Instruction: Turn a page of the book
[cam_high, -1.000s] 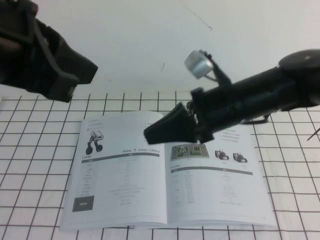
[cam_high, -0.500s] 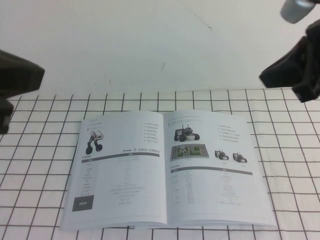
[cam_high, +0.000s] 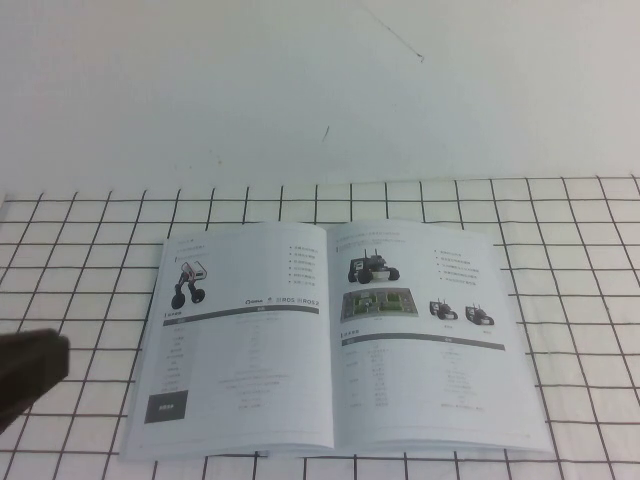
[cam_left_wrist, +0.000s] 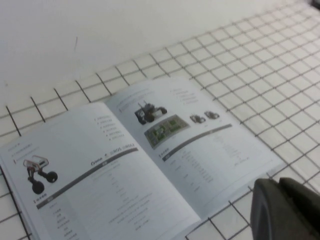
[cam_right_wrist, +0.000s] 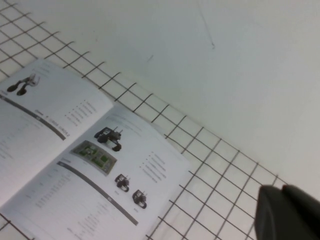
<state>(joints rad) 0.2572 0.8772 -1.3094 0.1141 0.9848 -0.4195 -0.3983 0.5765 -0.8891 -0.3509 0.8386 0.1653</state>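
The book (cam_high: 335, 345) lies open and flat on the gridded cloth, in the middle near the front. Its right page (cam_high: 430, 340) shows small robot vehicle photos, a grey bar and a table; its left page (cam_high: 240, 340) shows one wheeled robot and a table. No leaf is lifted. My left gripper (cam_high: 25, 370) is a dark shape at the lower left, left of the book and apart from it. In the left wrist view the left gripper (cam_left_wrist: 279, 182) is shut and empty, off the book (cam_left_wrist: 125, 160). My right gripper (cam_right_wrist: 281, 189) is shut and empty, away from the book (cam_right_wrist: 75, 165), and out of the high view.
The gridded white cloth (cam_high: 580, 300) spreads around the book on all sides. Behind it is a plain white wall (cam_high: 320, 90) with a thin dark line (cam_high: 390, 30) and a small mark (cam_high: 325, 131).
The right arm has pulled back from over the book. The right arm went up to the right and out of the high view. The left arm dropped to the lower left corner.
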